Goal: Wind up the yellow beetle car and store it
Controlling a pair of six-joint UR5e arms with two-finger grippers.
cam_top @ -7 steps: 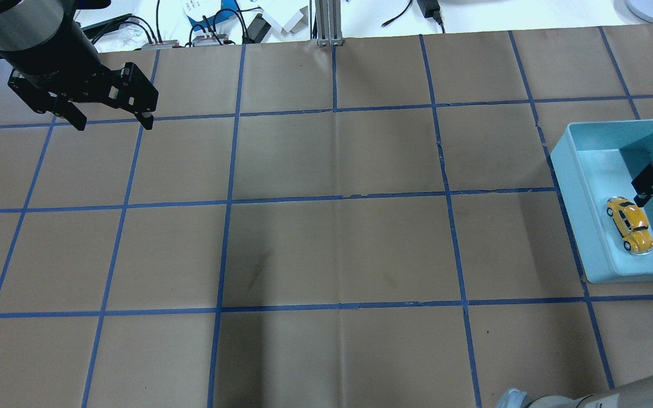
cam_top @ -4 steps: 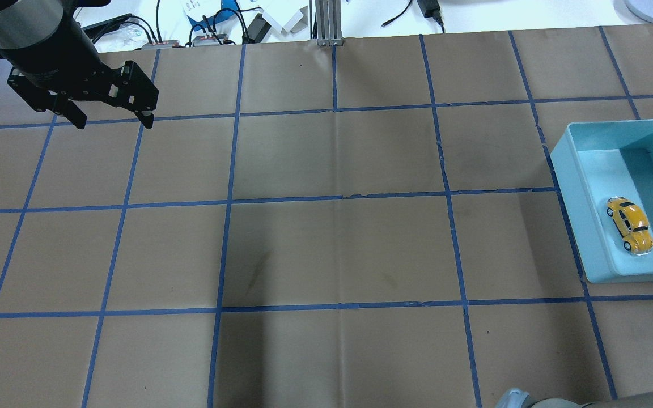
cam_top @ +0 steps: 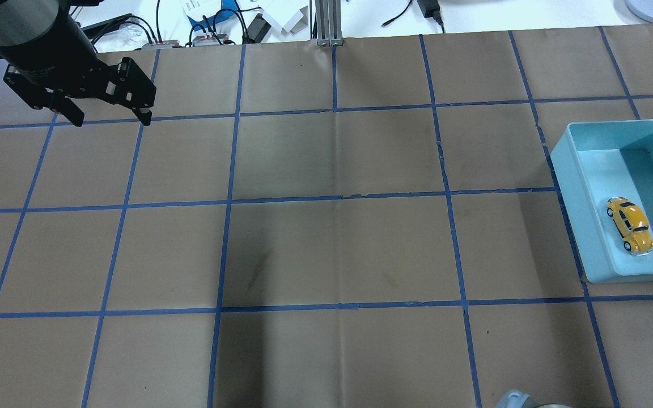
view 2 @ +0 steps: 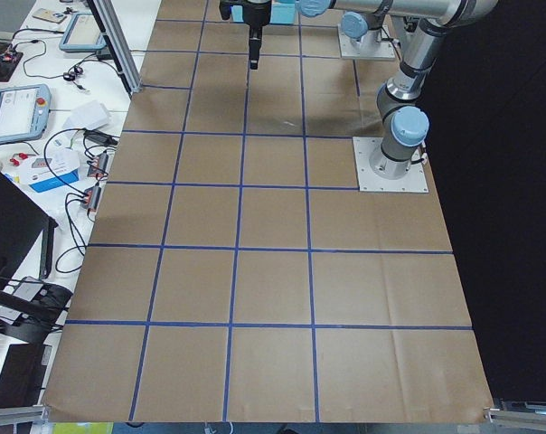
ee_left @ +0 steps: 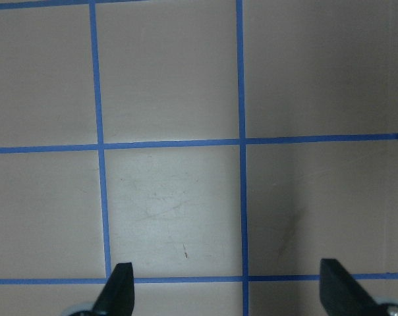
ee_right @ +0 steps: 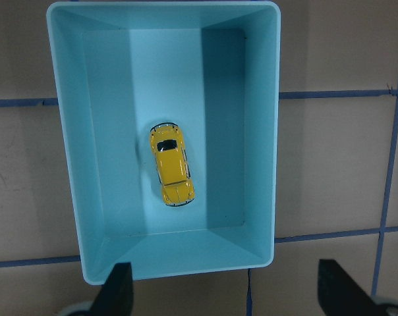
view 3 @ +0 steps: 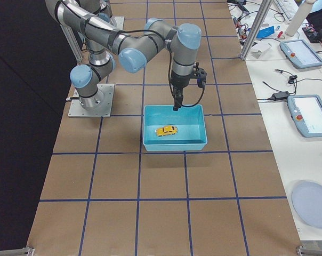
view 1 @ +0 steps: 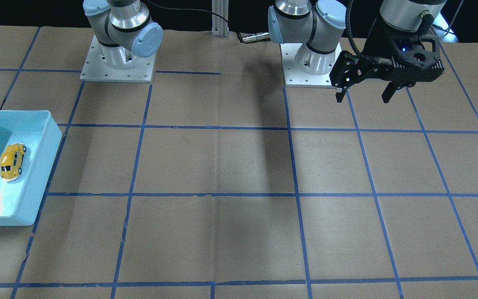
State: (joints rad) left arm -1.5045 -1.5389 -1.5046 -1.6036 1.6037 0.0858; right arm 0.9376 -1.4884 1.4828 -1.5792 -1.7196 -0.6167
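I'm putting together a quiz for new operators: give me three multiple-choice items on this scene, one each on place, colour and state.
1. Where is the yellow beetle car? A. on a shelf B. inside the bin C. in a drawer
2. What colour is the bin? A. red B. black C. light blue
3. How is the left gripper? A. open and empty B. shut on a cable C. shut on a cup
Answers: 1 B, the car sits on the bin's floor; 2 C, its walls are light blue; 3 A, its jaws stand apart, nothing between.
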